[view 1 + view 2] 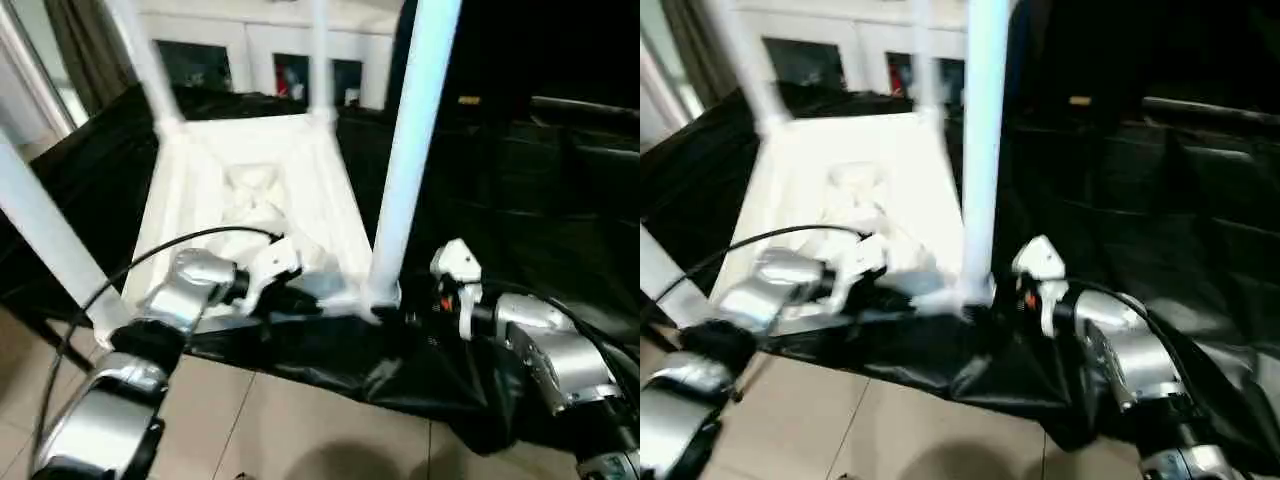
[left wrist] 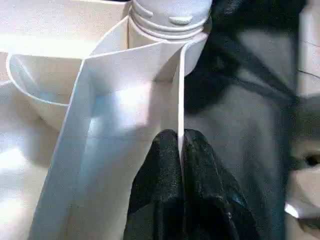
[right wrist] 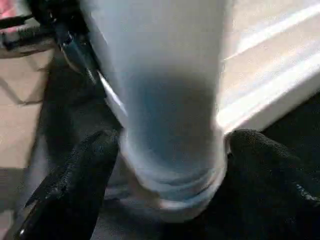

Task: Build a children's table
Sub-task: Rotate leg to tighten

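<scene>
Head views: the white plastic table top (image 1: 250, 190) lies upside down on black sheeting (image 1: 330, 365), smooth tapered legs (image 1: 410, 150) standing in its corner sockets.

Left wrist: left end effector (image 2: 180, 145) clenched on a thin rib.

Right wrist: right end effector (image 3: 170, 165) straddles the near leg's threaded base; whether it is grasping, I cannot tell.

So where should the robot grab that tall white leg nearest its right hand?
Probably low down, just above the corner socket. The near right leg stands upright there, round and slim enough to sit between the right gripper fingers, which straddle it from the robot's side. Come in level, from the near side.
</scene>
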